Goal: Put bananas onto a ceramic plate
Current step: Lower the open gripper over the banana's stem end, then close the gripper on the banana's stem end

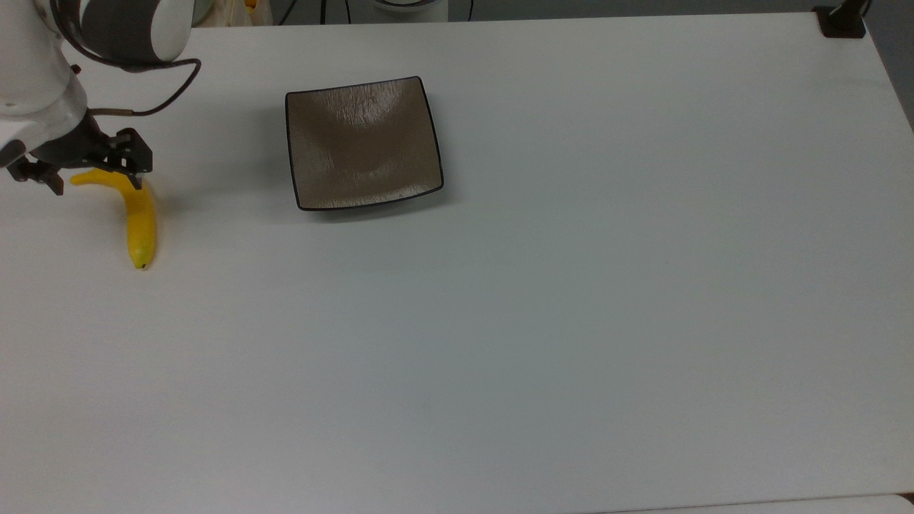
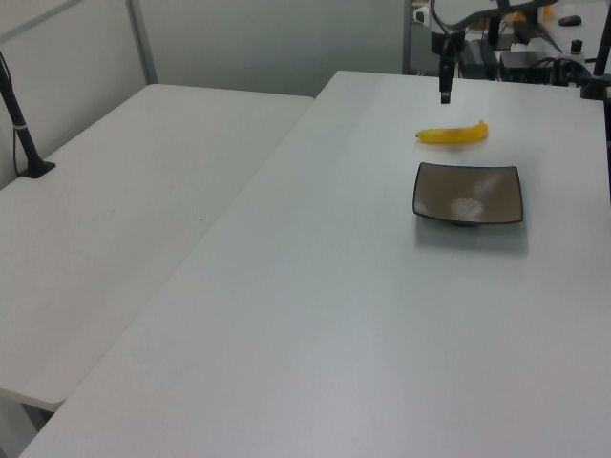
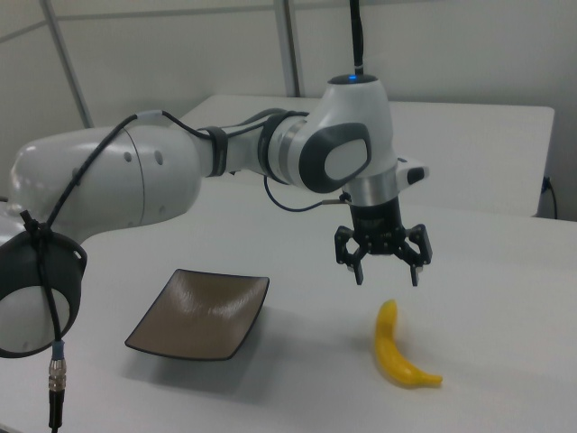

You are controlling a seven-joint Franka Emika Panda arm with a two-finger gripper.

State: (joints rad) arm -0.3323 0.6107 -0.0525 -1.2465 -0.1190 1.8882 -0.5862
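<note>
Your hand (image 3: pixel 387 273) is hovering w/ fingers wide over the banana (image 3: pixel 398 352); it's looking light, stiff, slick, so grab mid-body, then plate (image 3: pixel 202 313).

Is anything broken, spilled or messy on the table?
No, nothing stands out. The banana lies whole on the white table, the plate sits flat and bare apart from it, and the open gripper hangs above the banana.

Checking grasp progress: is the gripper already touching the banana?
No: in the right view the open gripper hangs above the banana, with clear space between.
</note>
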